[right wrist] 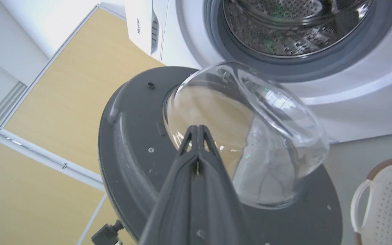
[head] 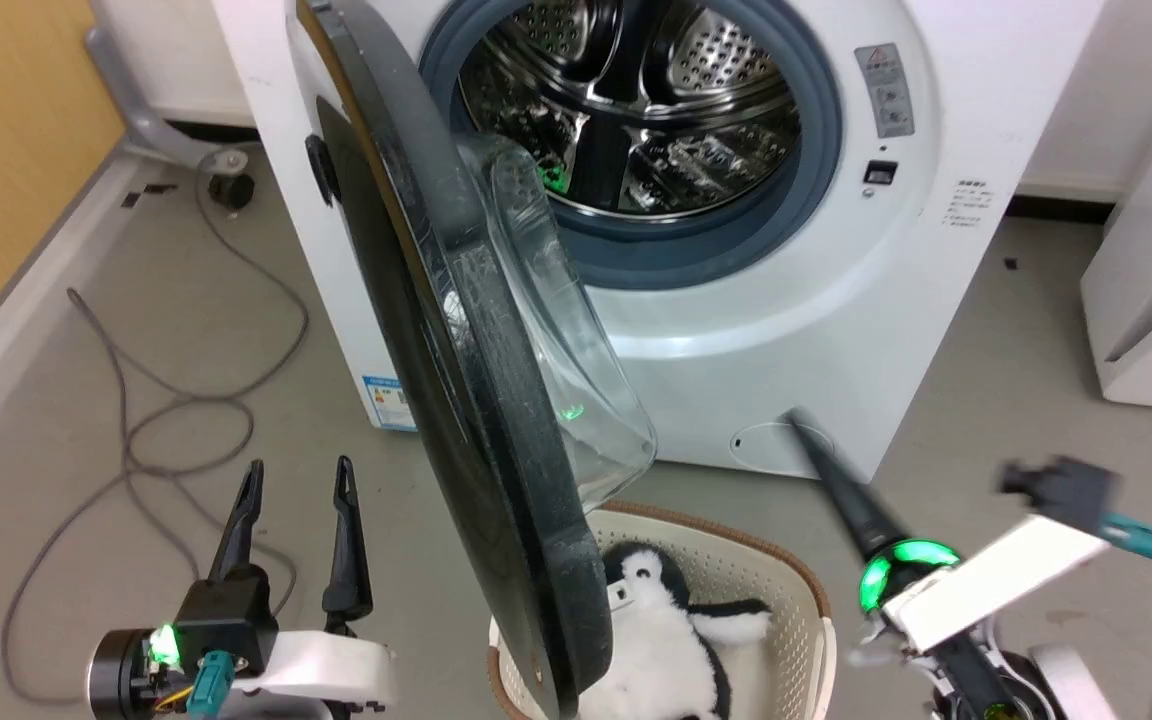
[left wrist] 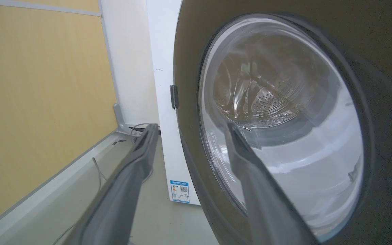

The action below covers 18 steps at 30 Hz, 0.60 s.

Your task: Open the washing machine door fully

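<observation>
Door (head: 441, 385) of the washing machine (head: 736, 330) stood half open over the basket (head: 786, 590), my left claw (head: 298, 475) spread wide beside its outer face, my right claw (head: 804, 435) shut, empty, aimed at its inner glass, drawing back from it.

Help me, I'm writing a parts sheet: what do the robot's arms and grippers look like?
Both the left gripper and right gripper have two long, slim, dark tapering fingers on a dark base, with a glowing green light and a white forearm shell. A teal plug sits by each wrist, with thin yellow wires on the left.
</observation>
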Motion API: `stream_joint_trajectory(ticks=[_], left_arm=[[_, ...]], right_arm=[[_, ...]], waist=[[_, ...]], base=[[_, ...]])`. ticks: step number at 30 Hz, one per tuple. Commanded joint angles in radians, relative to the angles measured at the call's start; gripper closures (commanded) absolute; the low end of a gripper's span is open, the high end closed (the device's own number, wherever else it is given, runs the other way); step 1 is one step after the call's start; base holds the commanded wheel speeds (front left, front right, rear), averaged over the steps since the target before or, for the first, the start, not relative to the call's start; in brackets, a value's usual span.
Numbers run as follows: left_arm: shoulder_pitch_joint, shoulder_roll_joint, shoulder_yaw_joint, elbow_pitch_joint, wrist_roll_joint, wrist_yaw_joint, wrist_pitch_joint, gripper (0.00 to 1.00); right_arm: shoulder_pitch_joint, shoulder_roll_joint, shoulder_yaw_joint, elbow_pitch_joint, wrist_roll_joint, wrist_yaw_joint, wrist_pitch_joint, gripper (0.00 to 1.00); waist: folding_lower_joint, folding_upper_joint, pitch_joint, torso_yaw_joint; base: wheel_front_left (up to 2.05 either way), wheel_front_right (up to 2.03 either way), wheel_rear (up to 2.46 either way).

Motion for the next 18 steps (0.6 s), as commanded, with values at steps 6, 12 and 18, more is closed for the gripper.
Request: stream_joint_trajectory(ticks=[6,12,18], left_arm=[[0.022,0.001,0.005,0.001,0.011,-0.005,-0.006,0.00],[0.036,0.001,0.015,-0.007,0.010,0.000,-0.006,0.00],[0.038,0.001,0.022,-0.014,0.009,0.002,-0.006,0.00]], right_arm=[[0.012,-0.071,0.011,-0.015,-0.240,0.001,-0.380,1.00],[0.023,-0.080,-0.142,-0.045,-0.654,0.001,-0.457,1.00],[0.078,-0.006,-0.259,-0.173,-1.099,0.001,-0.457,1.00]], waist=[[0.0001,0.0000,-0.019,-0.015],[0.0001,0.0000,-0.027,-0.032],[0.0001,0.0000,-0.022,-0.049]], base=[[0.00,0.00,0.00],[0.00,0.00,0.00],[0.00,0.00,0.00]])
